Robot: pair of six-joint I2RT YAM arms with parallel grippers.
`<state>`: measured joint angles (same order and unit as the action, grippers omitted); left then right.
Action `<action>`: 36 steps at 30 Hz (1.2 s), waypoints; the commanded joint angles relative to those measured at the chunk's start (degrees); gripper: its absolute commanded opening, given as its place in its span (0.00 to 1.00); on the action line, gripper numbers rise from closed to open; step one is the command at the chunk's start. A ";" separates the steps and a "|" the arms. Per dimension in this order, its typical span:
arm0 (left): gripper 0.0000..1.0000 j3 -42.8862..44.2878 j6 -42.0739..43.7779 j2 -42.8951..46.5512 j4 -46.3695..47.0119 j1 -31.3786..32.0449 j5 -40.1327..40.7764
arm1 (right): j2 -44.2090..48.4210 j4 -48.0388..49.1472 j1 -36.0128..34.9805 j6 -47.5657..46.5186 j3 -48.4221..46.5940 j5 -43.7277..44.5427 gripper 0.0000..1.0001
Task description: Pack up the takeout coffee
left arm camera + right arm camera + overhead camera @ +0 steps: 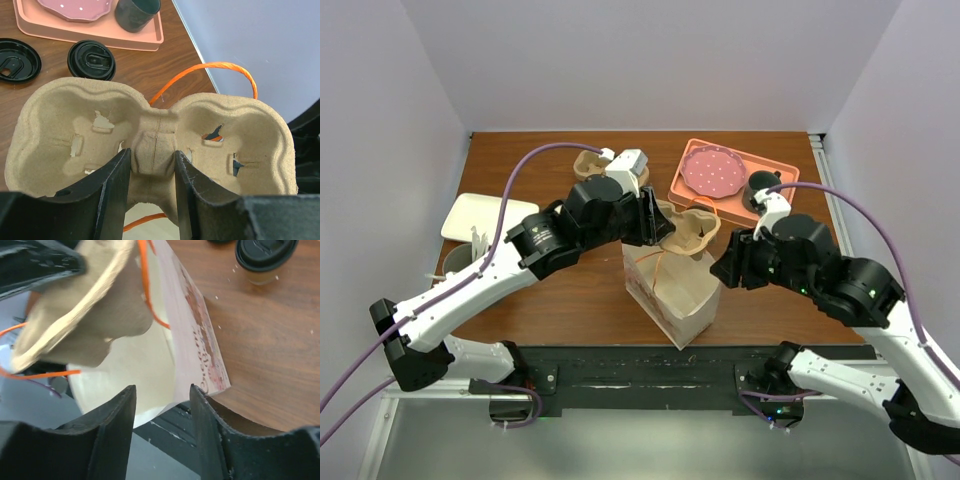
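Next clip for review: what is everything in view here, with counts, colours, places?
takeout coffee: one, tan, black lid, on the table past the bag.
loose lid: one, black, beside the coffee.
pulp carrier: one, tan, over the bag.
second carrier: one, tan, far centre.
white cups: stacked, count unclear, by the white plate.
paper bag: one, white, orange handles, near centre.
tray: one, salmon, far right.
plate: one, pink, on the tray.
dark cup: one, on the tray.
white plate: one, left edge.
left gripper: black, shut on the pulp carrier.
right gripper: black, open at the bag's rim.

takeout coffee [263,262] cropped at top, carrier [85,315] blurred
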<state>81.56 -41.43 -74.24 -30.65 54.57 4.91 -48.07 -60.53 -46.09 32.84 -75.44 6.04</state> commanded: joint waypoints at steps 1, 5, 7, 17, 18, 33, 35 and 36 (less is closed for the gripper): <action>0.30 2.38 1.97 -0.21 -0.46 0.28 0.45 | 0.35 -1.08 0.03 1.87 0.99 1.60 0.46; 0.30 2.38 2.23 -0.12 -0.72 0.28 0.37 | 0.70 -0.38 0.12 2.14 2.84 0.37 0.39; 0.30 2.38 2.23 -0.03 -0.81 0.28 0.37 | 0.79 -0.20 0.12 2.49 4.24 -0.15 0.33; 0.31 2.99 6.71 -0.73 -1.77 0.28 -2.01 | 1.23 3.23 0.03 -0.23 4.52 3.87 0.00; 0.31 4.04 8.11 -0.82 -3.60 0.28 -1.83 | 0.53 2.88 0.03 -0.75 3.90 4.41 0.00; 0.33 4.66 16.90 -1.52 -9.33 0.28 -4.64 | -2.73 4.37 0.03 -5.77 1.70 7.32 0.00; 0.33 4.66 17.78 -1.79 -9.60 0.28 -4.64 | -2.99 4.54 0.03 -6.03 1.87 7.23 0.00; 0.33 4.92 18.74 -1.96 -10.30 0.28 -4.56 | -3.08 4.63 0.03 -6.12 1.79 7.14 0.00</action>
<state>84.27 -27.14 -75.44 -38.52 54.57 1.43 -50.70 -58.48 -46.09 28.34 -71.64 11.53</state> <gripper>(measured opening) 0.422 0.008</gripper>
